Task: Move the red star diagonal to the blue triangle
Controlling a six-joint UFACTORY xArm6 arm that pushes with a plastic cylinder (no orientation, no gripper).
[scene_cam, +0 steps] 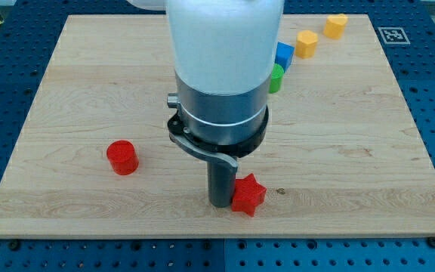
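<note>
The red star (248, 194) lies near the view's bottom, a little right of centre. My tip (219, 203) stands right against the star's left side, touching it. A blue block (283, 54), its shape partly hidden behind the arm, sits near the view's top, right of centre. The arm's white and grey body covers much of the board's middle top.
A red cylinder (122, 157) sits at the view's lower left. A green block (276, 77) peeks out just below the blue one. Two yellow blocks (306, 43) (336, 25) lie up and right of the blue one. The wooden board (368, 151) ends close below the star.
</note>
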